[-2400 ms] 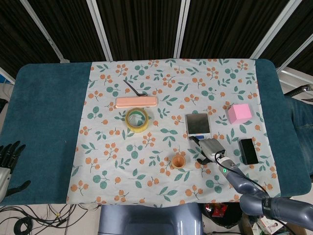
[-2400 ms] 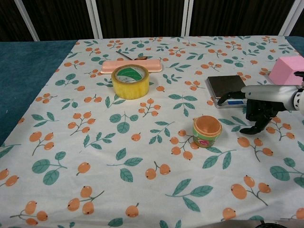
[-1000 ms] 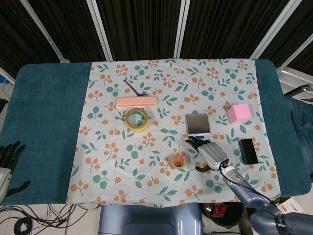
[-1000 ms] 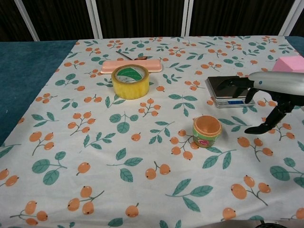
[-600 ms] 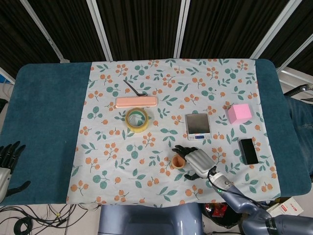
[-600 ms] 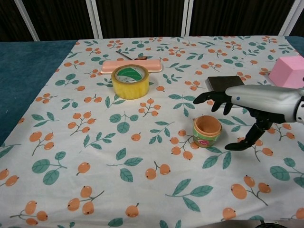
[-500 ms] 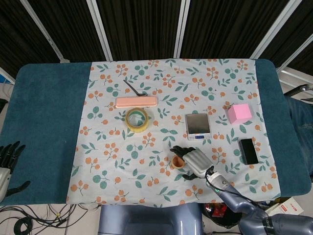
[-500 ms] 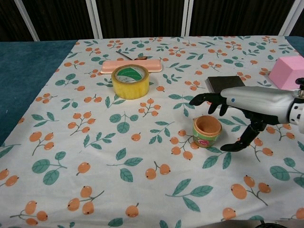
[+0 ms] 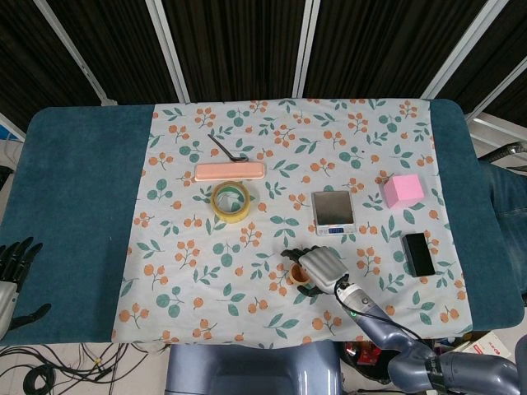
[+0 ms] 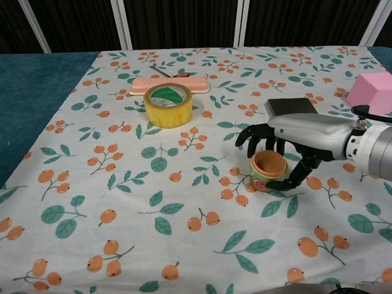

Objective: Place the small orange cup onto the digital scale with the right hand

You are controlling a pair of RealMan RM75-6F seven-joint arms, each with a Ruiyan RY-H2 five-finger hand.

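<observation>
Orange and small, the cup [image 10: 267, 169] stands right of centre in the chest view, its label too small to read. Curved over its rim, the right hand [image 10: 293, 136] has fingers [image 10: 250, 135] behind and thumb in front; contact unclear. Behind sits the digital scale [image 9: 333, 211]. Only the head view shows the left hand [image 9: 11, 271], fingers apart, lower left.

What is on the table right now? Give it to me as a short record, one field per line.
cup: small orange cup upright on the floral cloth, not yet on the scale
right hand: right hand arched over the cup, fingers spread around it; a firm grip cannot be confirmed
left hand: left hand at the table's edge, holding nothing
scale: digital scale beyond the cup, platform bare
other items: yellow tape roll, pink block
</observation>
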